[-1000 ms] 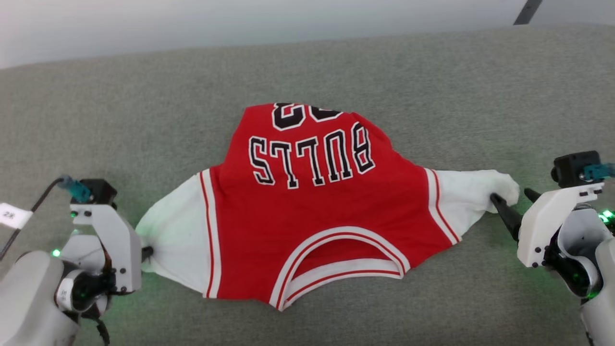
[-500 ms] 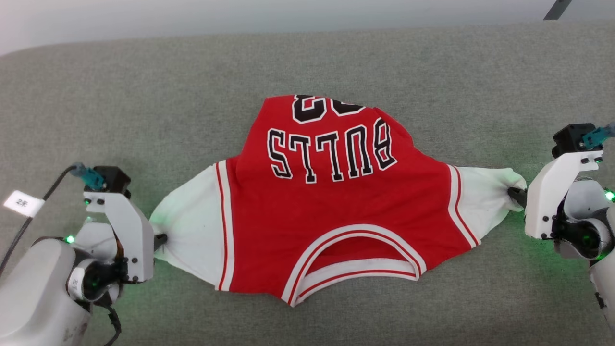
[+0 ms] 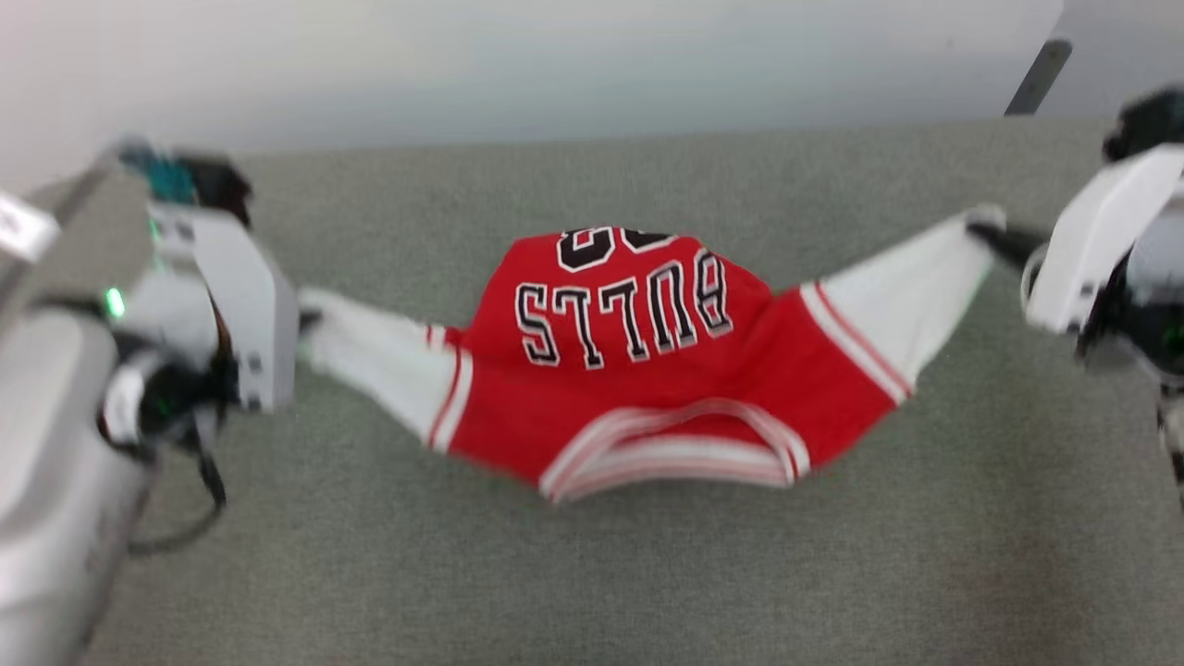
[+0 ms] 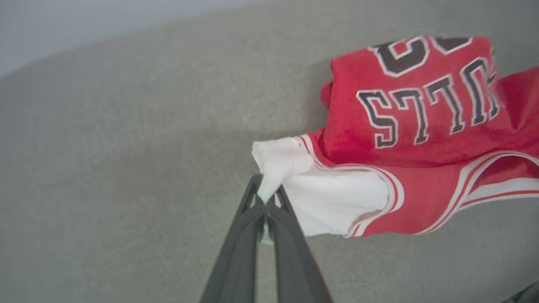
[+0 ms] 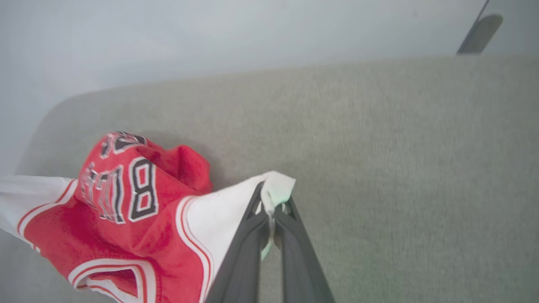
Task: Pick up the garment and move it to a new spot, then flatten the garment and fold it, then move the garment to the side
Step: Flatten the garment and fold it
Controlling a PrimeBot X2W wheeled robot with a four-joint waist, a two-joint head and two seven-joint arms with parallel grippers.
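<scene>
A second ago the right gripper [image 5: 269, 206] stood wide beside the garment [image 3: 647, 370]; now it pinches the tip of one white sleeve. The left gripper [image 4: 266, 200] stays clamped on the other. Both have risen, so the garment hangs stretched between them, sagging low over the grey surface [image 3: 592, 573]. The pick-up appears underway.

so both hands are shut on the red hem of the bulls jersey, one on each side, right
Not the hem. The left hand and the right hand are shut on the white sleeve tips of the jersey, one on each side. The left wrist and right wrist views show it.
</scene>
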